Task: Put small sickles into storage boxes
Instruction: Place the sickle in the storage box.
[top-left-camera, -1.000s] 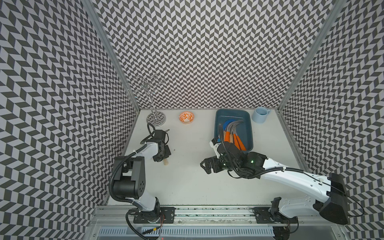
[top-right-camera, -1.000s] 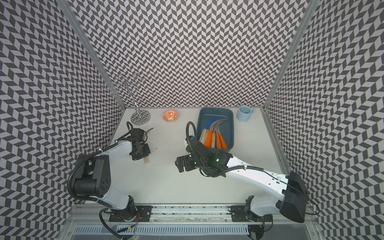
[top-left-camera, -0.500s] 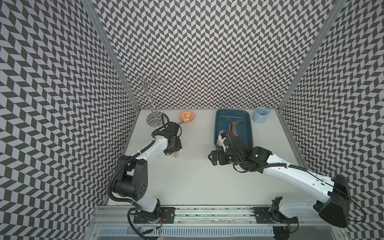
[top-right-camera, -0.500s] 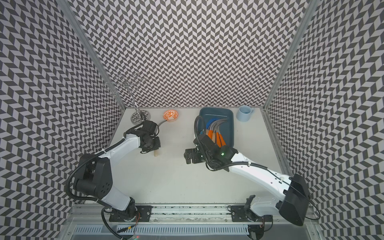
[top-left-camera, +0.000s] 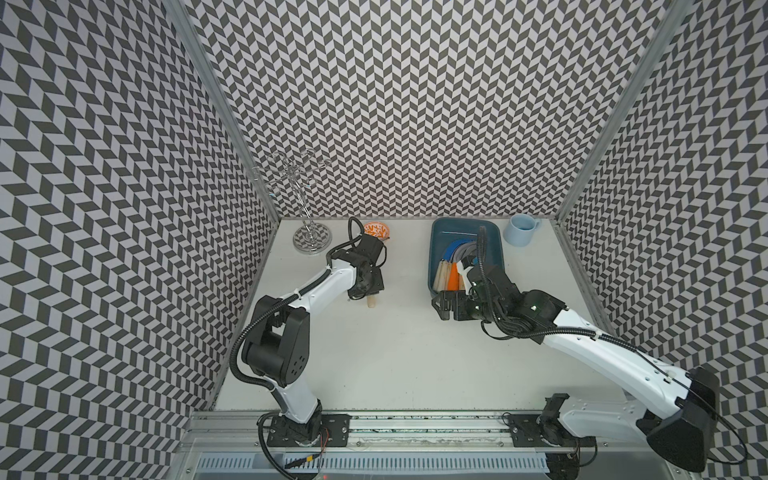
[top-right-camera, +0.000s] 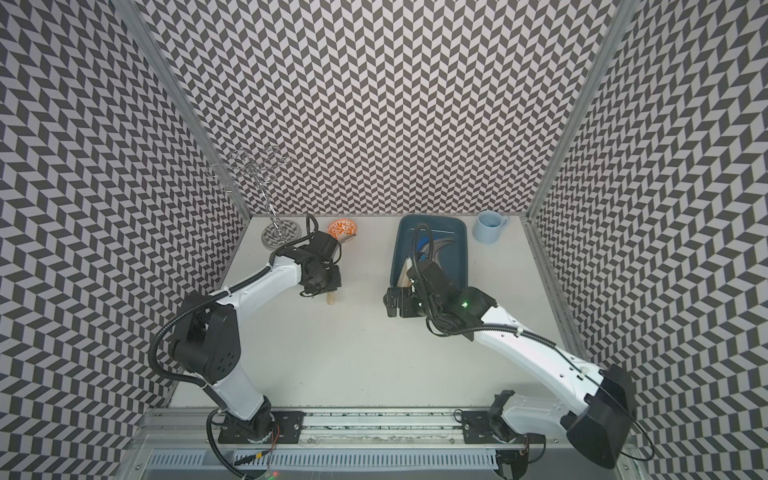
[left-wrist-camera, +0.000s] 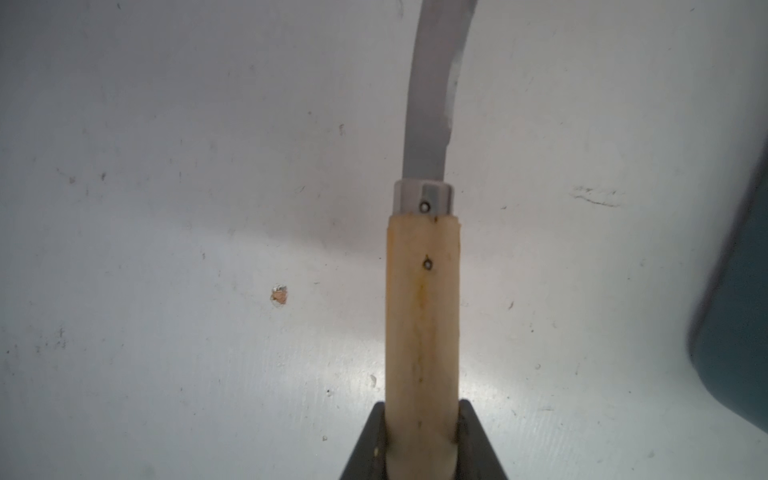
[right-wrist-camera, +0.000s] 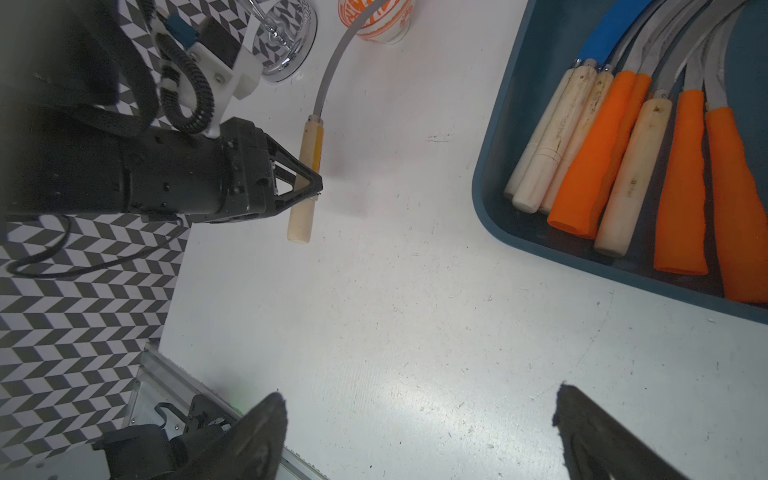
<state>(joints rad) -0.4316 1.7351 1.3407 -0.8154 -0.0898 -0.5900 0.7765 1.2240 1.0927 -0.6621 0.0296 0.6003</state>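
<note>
White tabletop (top-left-camera: 395, 340) underlies the left gripper (right-wrist-camera: 309, 187) clamped on a wooden-handled sickle (left-wrist-camera: 422, 311) near the teal tray (right-wrist-camera: 482, 199); it should travel level, blade matching the stored sickles (right-wrist-camera: 623, 166), avoiding the open right gripper (right-wrist-camera: 415, 411).

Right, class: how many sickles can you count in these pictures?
9. One wooden-handled sickle is in the left hand; eight lie side by side in the teal tray. Overlap may hide more.
</note>
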